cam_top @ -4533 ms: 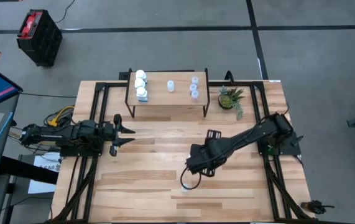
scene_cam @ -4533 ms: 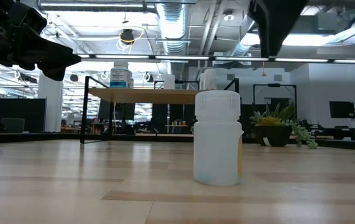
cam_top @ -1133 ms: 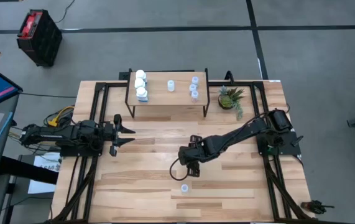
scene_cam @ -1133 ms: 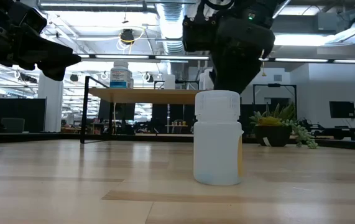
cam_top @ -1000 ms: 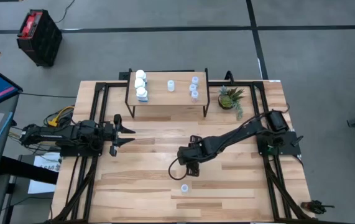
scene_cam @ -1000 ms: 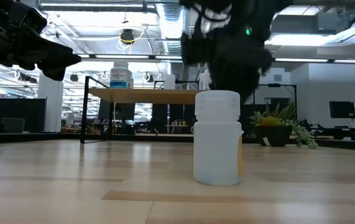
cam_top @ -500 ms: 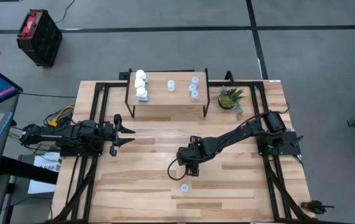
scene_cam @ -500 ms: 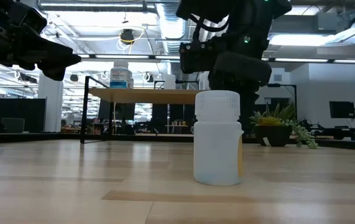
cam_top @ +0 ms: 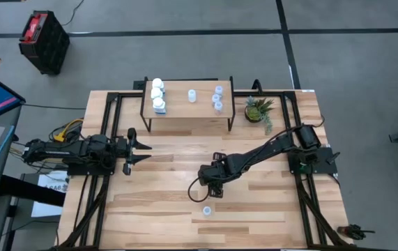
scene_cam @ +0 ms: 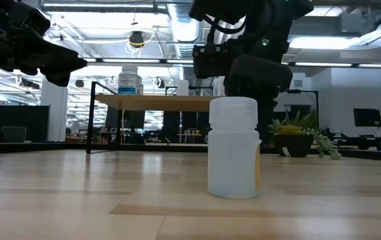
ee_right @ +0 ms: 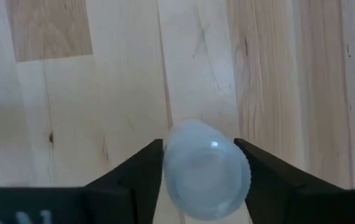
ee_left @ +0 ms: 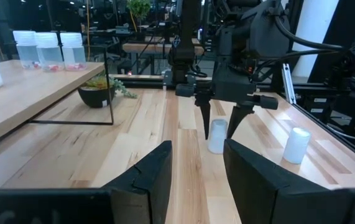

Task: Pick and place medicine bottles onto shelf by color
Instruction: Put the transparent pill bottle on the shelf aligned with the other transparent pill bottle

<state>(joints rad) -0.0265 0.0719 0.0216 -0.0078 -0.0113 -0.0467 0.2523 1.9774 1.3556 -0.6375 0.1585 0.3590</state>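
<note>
My right gripper [cam_top: 212, 184] points down near the table's middle, open, with its fingers on either side of a translucent bottle [ee_right: 205, 169] that stands upright on the table; the left wrist view shows this bottle too [ee_left: 217, 137]. A second translucent bottle [cam_top: 206, 210] stands nearer the front edge and fills the low view [scene_cam: 233, 150]. The shelf [cam_top: 185, 111] at the far side carries three white bottles [cam_top: 157, 93] at its left end and several translucent ones [cam_top: 217, 98] toward its right. My left gripper [cam_top: 141, 151] waits open at the left. My right gripper's fingers [ee_right: 146, 171] come from above, pointing down, and stand close beside the cap of the translucent bottle [ee_right: 189, 149]. I cannot tell whether they touch it. The bottle stands upright on the table.
A small green potted plant [cam_top: 259, 110] stands to the right of the shelf. Black frame rails [cam_top: 108, 125] run along the table's left and right sides. Bare tabletop [cam_top: 268, 202] lies in front of the right arm.
My right gripper has shifted a little toward the table's near-left, over the translucent bottle, and turned somewhat. It has kept still for the last half second. Both bottles on the table have stayed where they were.
</note>
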